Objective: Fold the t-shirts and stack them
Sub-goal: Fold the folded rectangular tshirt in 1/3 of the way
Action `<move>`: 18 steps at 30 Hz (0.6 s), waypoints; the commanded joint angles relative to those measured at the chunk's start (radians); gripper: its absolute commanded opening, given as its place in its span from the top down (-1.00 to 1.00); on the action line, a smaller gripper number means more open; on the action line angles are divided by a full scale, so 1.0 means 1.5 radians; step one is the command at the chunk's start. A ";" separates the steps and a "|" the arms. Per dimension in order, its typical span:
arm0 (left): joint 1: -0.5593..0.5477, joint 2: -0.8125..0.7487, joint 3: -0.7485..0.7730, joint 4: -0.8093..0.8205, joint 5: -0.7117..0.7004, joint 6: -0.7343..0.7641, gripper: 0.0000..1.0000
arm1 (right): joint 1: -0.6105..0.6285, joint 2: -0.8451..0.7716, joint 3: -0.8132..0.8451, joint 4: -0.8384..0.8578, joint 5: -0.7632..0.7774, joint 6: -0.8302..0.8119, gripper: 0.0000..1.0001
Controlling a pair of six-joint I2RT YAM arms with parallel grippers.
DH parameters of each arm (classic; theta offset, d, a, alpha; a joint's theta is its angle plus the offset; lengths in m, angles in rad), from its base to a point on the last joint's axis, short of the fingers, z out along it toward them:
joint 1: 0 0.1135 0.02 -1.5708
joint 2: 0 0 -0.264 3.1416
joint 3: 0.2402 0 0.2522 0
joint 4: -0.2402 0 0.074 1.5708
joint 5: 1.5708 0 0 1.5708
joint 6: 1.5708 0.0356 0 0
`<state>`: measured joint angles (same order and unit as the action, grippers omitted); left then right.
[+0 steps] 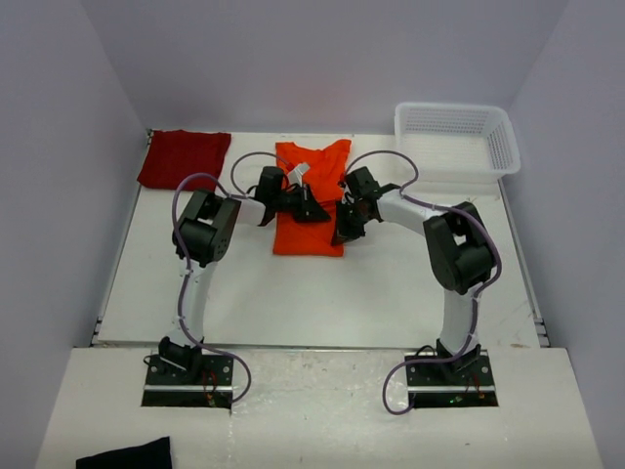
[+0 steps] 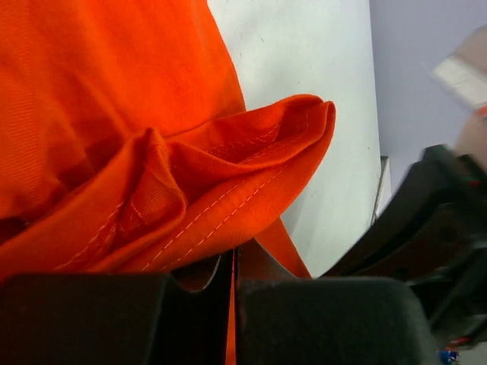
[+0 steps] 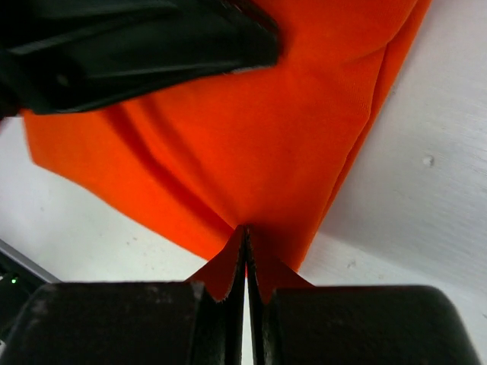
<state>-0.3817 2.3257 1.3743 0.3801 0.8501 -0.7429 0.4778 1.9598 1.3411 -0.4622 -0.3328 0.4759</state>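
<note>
The orange t-shirt (image 1: 314, 239) lies mid-worktop (image 1: 391, 283), its long axis running away from the arm bases, collar at the far end. The left gripper (image 2: 232, 270) is clamped tight on a bunched, stitched fold. The right gripper (image 3: 245, 243) is pinched on the shirt's right edge, so the cloth spans between them.

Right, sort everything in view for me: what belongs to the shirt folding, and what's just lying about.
Belongs to the job:
orange t-shirt, in the middle, pinched by the left gripper and the right gripper
dark red t-shirt, far left corner

Just lying about:
white mesh basket, far right corner
black cloth, near left, by the left arm's base
</note>
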 commanded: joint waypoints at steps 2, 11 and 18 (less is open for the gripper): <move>0.024 0.017 0.034 0.066 0.025 -0.019 1.00 | 0.012 0.045 0.033 -0.003 -0.013 0.028 1.00; 0.064 0.050 0.105 0.079 0.050 -0.042 1.00 | 0.022 0.080 0.054 -0.019 0.011 0.050 1.00; 0.092 0.127 0.247 0.078 0.077 -0.079 1.00 | 0.025 0.062 0.023 -0.018 0.019 0.045 1.00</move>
<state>-0.2657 2.4809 1.6474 0.4549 0.9226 -0.8249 0.5030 2.0693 1.4055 -0.4679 -0.3473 0.5430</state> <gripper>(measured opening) 0.002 0.003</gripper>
